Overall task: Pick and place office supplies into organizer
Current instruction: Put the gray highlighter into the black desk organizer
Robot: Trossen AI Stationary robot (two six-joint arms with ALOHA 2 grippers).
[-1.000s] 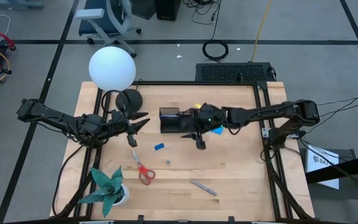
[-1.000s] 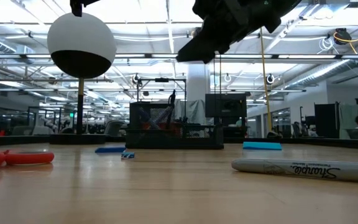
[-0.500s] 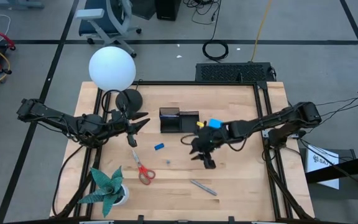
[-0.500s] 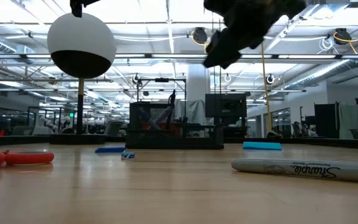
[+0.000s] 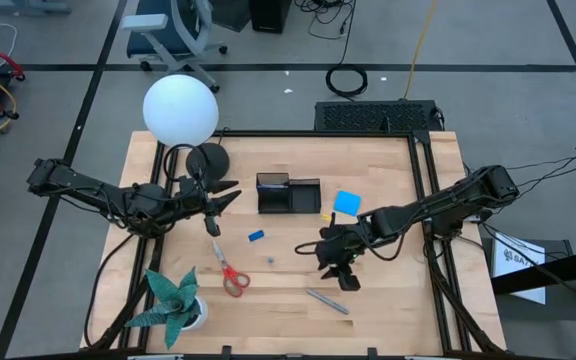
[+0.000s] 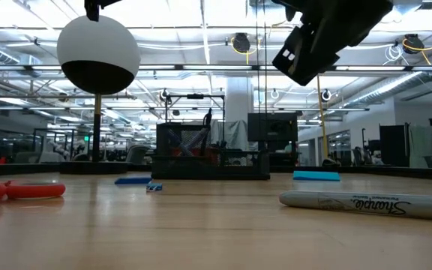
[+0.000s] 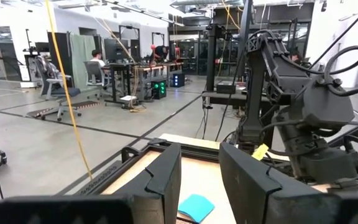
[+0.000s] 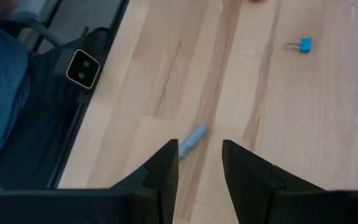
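Observation:
The black organizer [image 5: 288, 193] stands mid-table. The blue square pad [image 5: 347, 202] lies flat just right of it. A tiny blue block [image 5: 256, 236], red-handled scissors [image 5: 230, 272] and a grey pen [image 5: 326, 300] lie nearer the near edge. My right gripper [image 5: 334, 268] hovers open above the table, just on the far side of the pen [image 8: 191, 140]. My left gripper [image 5: 218, 205] waits open, off the table, left of the organizer. The low view shows the pen [image 6: 366, 204] lying on its side and my right gripper [image 6: 328, 37] high above it.
A lamp with a white globe [image 5: 180, 110] and a round black base [image 5: 208, 158] stands at the far left. A green paper plant [image 5: 173, 300] sits at the near left corner. A small blue clip [image 8: 302, 43] lies between block and pen. Bare wood shows at the near right.
My right gripper has swung from beside the organizer toward the table's near edge and now hangs over the bare wood by the pen. The blue pad, earlier partly under that arm, now shows fully. No object has moved.

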